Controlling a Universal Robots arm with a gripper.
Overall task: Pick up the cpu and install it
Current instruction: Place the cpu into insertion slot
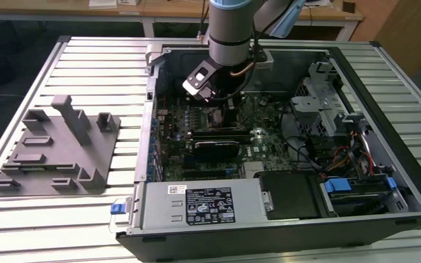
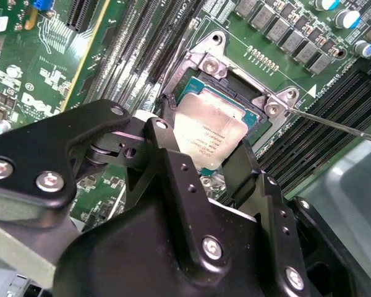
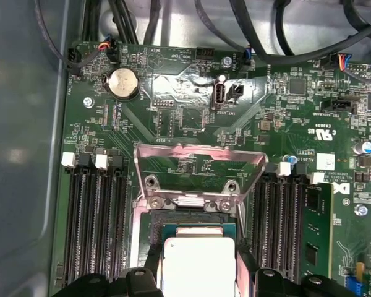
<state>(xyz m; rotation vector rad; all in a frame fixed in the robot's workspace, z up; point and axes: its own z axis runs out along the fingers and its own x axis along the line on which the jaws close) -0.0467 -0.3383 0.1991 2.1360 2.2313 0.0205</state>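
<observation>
The cpu (image 2: 211, 133) is pinched at two opposite edges by the gripper (image 2: 205, 137) and is held at the open socket (image 2: 232, 80) of the green motherboard (image 3: 185, 117). Lines of small dark print are carried on its silver top. A printed label (image 1: 210, 205) is stuck on the power supply (image 1: 159, 211).

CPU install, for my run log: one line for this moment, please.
gripper: shut on cpu | cpu: over socket, seating unclear | socket frame: open

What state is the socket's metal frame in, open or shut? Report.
Open: the metal frame stands swung back off the socket, leaving the silver top of the cpu uncovered.
</observation>
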